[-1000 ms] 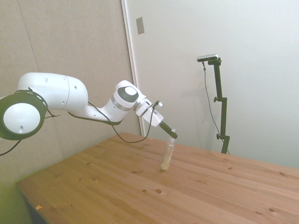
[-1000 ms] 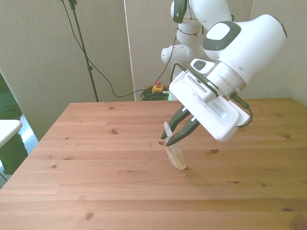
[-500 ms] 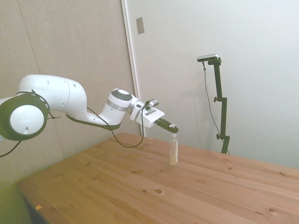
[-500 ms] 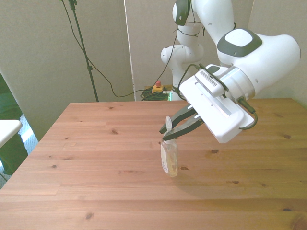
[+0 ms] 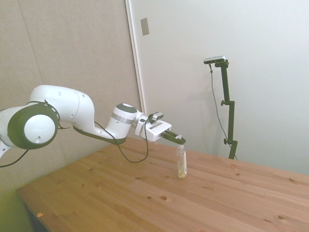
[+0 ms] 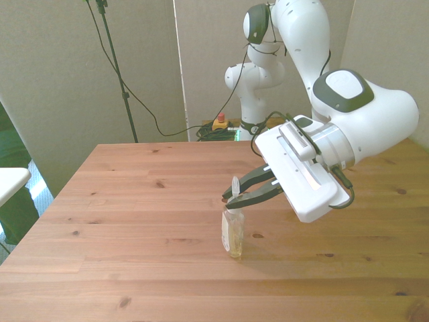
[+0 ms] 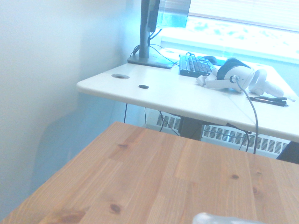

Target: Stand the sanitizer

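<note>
The sanitizer [image 6: 233, 233] is a slim clear bottle with pale yellowish gel low inside and a white pump top. It stands close to upright with its base on the wooden table [image 6: 134, 201], near the middle. In the side view the sanitizer [image 5: 181, 162] also reads as vertical. My gripper [image 6: 232, 195] reaches in almost level from the front view's right and is shut on the pump top. In the side view the gripper [image 5: 180, 141] sits right at the bottle's top. A blurred white bit of the pump top [image 7: 216, 218] shows at the wrist view's edge.
The table [image 5: 145, 193] carries nothing else. Beyond its edge, the wrist view shows a white desk [image 7: 154, 93] with a keyboard [image 7: 195, 66], a headset [image 7: 236, 75] and a monitor foot. A wall and cables lie behind the robot base.
The bottle went from leaning to upright, its base staying on the table. The gripper swung lower and more level while keeping hold of the pump top.
</note>
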